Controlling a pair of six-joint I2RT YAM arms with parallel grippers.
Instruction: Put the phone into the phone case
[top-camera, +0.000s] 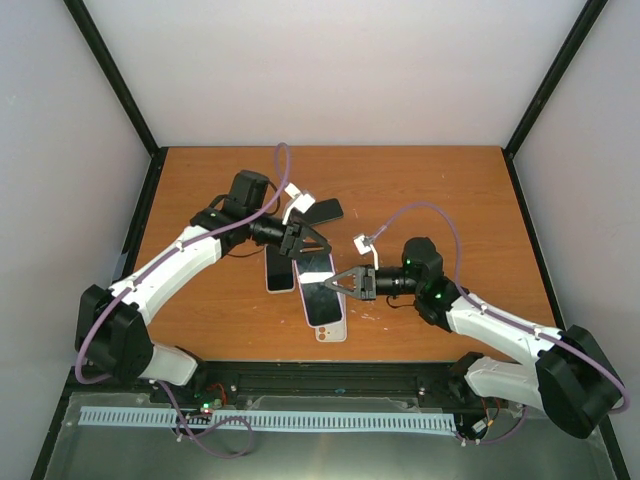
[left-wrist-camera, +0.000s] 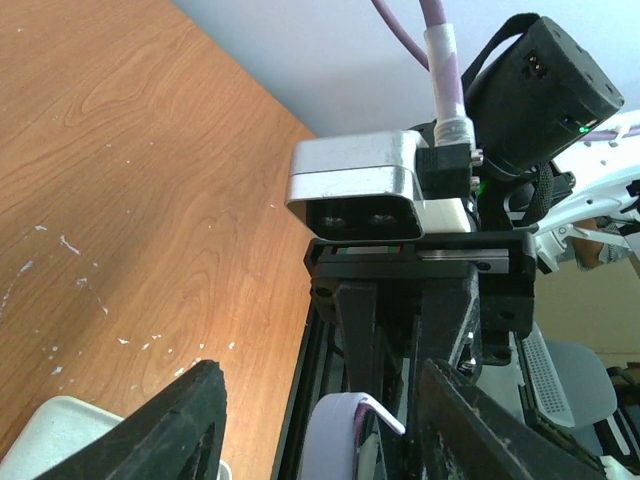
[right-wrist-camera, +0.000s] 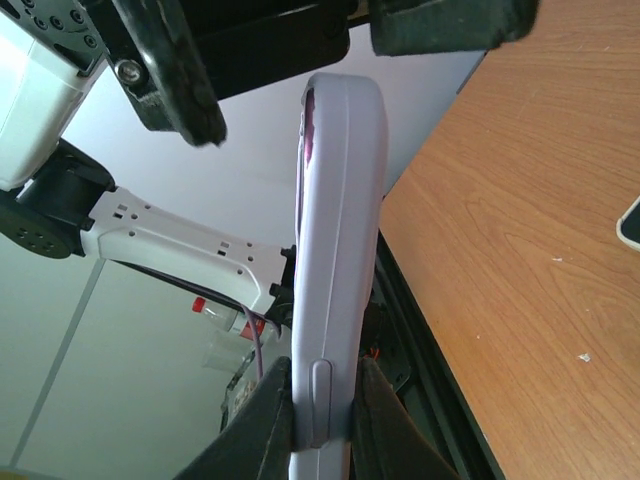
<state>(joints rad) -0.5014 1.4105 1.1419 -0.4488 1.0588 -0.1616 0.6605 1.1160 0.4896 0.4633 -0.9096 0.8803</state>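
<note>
Top view: the surface (top-camera: 450, 200) is a wooden board closed in by pale walls on 3 sides, with a black frame post at each far corner. You have bare wood from the right claw out to the far edge and the right edge. On the left, the left arm lies across the wood.

The lavender phone case (top-camera: 325, 310) sits at mid-width. Its lower end is close to the near edge and the black rail there. A white phone (top-camera: 279, 272) lies flat just beside the case on its left. A dark phone (top-camera: 326, 210) lies beyond it, toward the far edge.

Right claw (top-camera: 332, 285): it reaches the case from the right. In its wrist view you see the right claw (right-wrist-camera: 320, 390) shut across the thickness of the phone case (right-wrist-camera: 340, 250), pinching 1 long edge beside a side button.

Left claw (top-camera: 313, 252): it stands at the far end of the case, part open. In its wrist view the left claw (left-wrist-camera: 320, 370) has the end of the phone case (left-wrist-camera: 335, 430) between its 2 fingers (left-wrist-camera: 195, 410), with a gap on each side, so it grips nothing.

The face of the case shows dark above and below, with a pale band between. You cannot tell whether a phone sits inside it, nor whether it rests on the wood.
</note>
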